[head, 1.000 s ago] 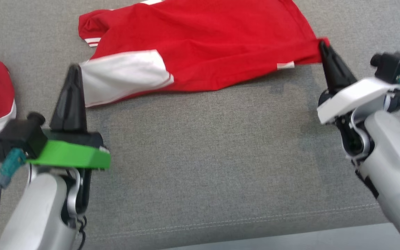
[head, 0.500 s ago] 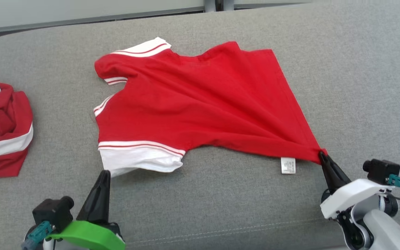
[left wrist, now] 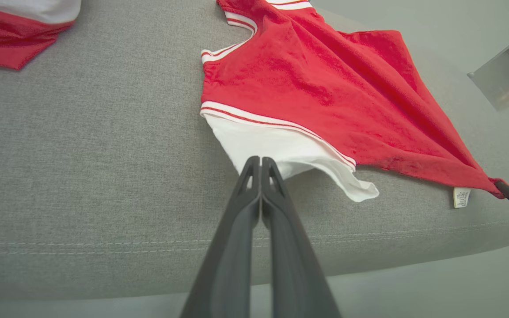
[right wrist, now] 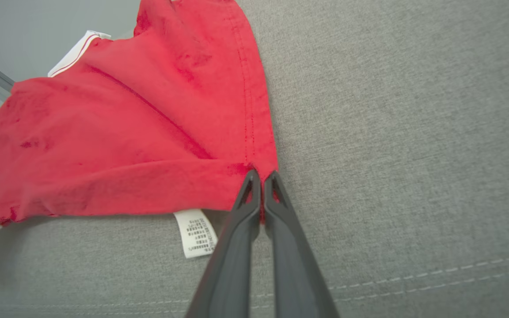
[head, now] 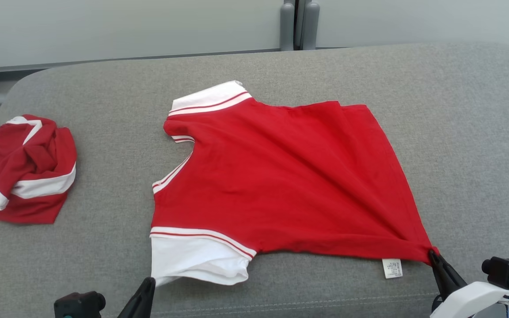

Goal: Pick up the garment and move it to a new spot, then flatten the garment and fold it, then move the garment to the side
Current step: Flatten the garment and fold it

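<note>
The red jersey (head: 281,176) now lies flatter on the grey cushion (head: 104,88). The left pincer (head: 147,281) clenches its 7 o'clock sleeve (head: 197,260), the right pincer (head: 432,253) its 5 o'clock hem (head: 413,254); folding looks next.

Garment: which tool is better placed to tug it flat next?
Right, probably: the right tool is shut on the garment's hem corner, where its creases converge; the left tool pinches just a sleeve tip.

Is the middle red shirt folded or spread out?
Spread out: the shirt lies open and flat, with creases toward its pinched corner.
</note>
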